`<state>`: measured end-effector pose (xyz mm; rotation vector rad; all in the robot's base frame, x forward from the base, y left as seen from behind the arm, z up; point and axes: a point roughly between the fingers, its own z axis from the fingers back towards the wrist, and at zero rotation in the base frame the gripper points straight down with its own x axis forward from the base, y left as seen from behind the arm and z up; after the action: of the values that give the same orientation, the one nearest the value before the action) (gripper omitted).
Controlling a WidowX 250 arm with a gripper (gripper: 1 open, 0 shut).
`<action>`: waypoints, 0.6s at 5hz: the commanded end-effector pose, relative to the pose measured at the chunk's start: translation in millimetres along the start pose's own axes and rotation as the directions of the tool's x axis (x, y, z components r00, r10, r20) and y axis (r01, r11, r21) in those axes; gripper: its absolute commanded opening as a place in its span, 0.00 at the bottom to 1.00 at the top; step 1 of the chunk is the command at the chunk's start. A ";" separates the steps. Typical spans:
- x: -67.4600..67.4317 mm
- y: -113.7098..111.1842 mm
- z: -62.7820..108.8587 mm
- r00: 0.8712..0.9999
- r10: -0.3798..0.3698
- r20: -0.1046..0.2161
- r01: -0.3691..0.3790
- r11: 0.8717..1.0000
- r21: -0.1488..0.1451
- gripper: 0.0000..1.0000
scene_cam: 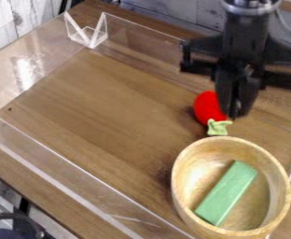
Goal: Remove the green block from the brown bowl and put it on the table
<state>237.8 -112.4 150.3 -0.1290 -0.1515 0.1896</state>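
One green block (230,193) lies flat inside the brown bowl (186,166), slanted from upper right to lower left, touching the bowl floor, not gripped. Nothing else shows in the bowl. The bowl sits at the lower right of the table (98,103), close to the clear plastic wall (61,191) along the front edge.

The gripper (237,105) hangs above and behind the bowl, pointing down, well clear of the block, with its fingertips in front of a red strawberry toy (208,105) that rests on the table just beyond the bowl rim. Fingers carry nothing; they look close together, but whether they are parted or fully closed cannot be told from this view.

Step in hand, by judgement: the pick is not yet made, as the block is in the bowl and the gripper is empty and up high. Task progress near zero.

The next move calls for parting the fingers, lining them across the block's narrow width, and lowering inside the rim without hitting the thick wall. Then lift clear and set the block on bare tabletop, with plenty free to the left. Risk: the slanted block slips, or the fingers catch the rim.
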 end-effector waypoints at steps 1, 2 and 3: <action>-8.1 -10.9 -7.1 1.000 -0.017 0.024 0.017 1.000 -0.021 1.00; -19.8 -21.2 -21.8 0.999 -0.036 0.020 0.036 0.999 -0.021 1.00; -24.5 -20.6 -37.4 0.999 0.032 0.028 -0.032 0.999 -0.014 1.00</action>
<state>221.6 -138.9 106.4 -0.1276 -0.1559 0.2293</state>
